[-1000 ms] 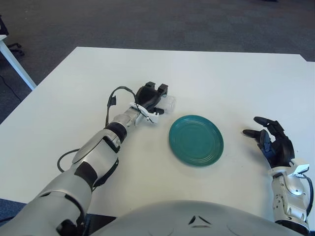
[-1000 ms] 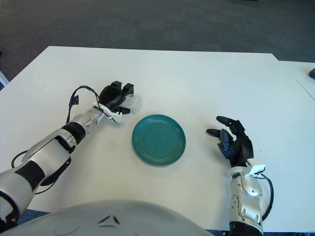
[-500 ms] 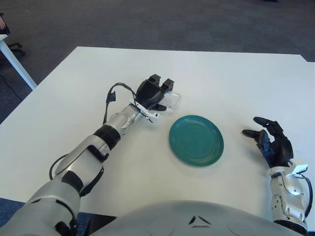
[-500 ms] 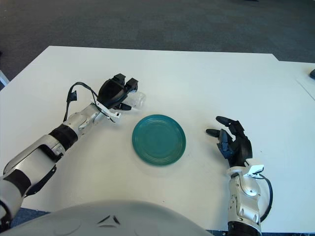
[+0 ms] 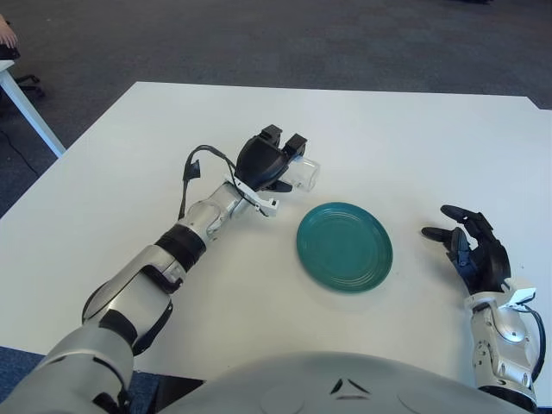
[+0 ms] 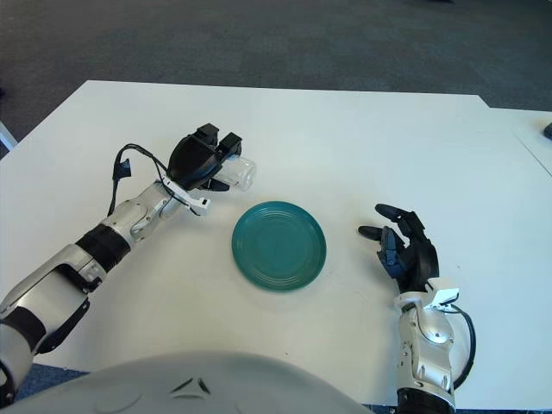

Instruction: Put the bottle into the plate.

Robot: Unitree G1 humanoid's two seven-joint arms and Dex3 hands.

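Your left hand has its dark fingers curled over the clear bottle, gripping it from above and from the near side. The bottle lies roughly on its side in that grip, its free end poking out to the right past the fingertips, toward the far-left rim of the plate. The bottle hangs clear of the white table.

The teal plate sits flat on the table, nearer to you and to the right of the bottle, with a strip of bare tabletop between the two. Nothing lies between the bottle and the plate. A black cable loops off the left wrist, away from the plate. Your right hand shows to the right of the plate, apart from it, fingers loosely spread and holding nothing.

Compared with a second ago, the left hand has mostly risen, carrying the bottle with it, and the forearm is stretched out more. The plate has not shifted, and the right hand is almost where it was.
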